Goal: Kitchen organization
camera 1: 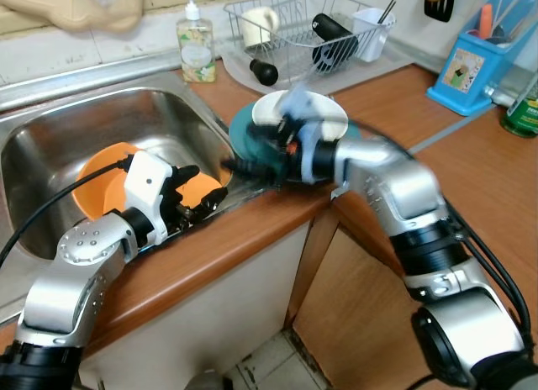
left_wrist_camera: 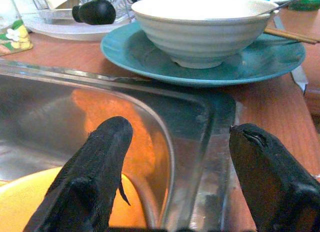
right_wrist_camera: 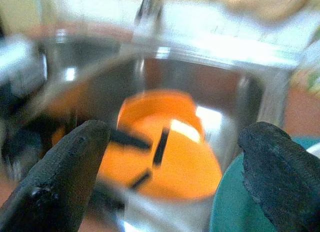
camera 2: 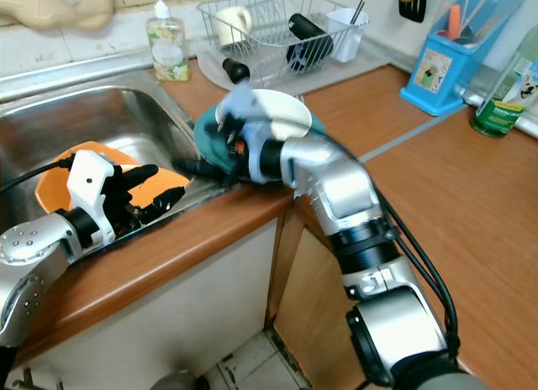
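Note:
An orange bowl (camera 1: 101,176) lies in the steel sink (camera 1: 67,125). On the wooden counter beside the sink, a teal plate (left_wrist_camera: 240,62) carries a white ribbed bowl (left_wrist_camera: 200,27) and chopsticks (left_wrist_camera: 290,38). My left gripper (camera 1: 197,197) is open, low over the sink's right rim next to the orange bowl, with nothing between its fingers (left_wrist_camera: 95,177). My right gripper (camera 1: 244,167) is blurred and open. It reaches across the teal plate's near left edge, pointing into the sink at the orange bowl (right_wrist_camera: 165,152).
A wire dish rack (camera 1: 294,28) with a mug, a black bottle and a cup stands at the back. A soap bottle (camera 1: 195,41) is behind the sink. A blue utensil holder (camera 1: 475,66) and a green bottle (camera 1: 525,113) sit at the far right.

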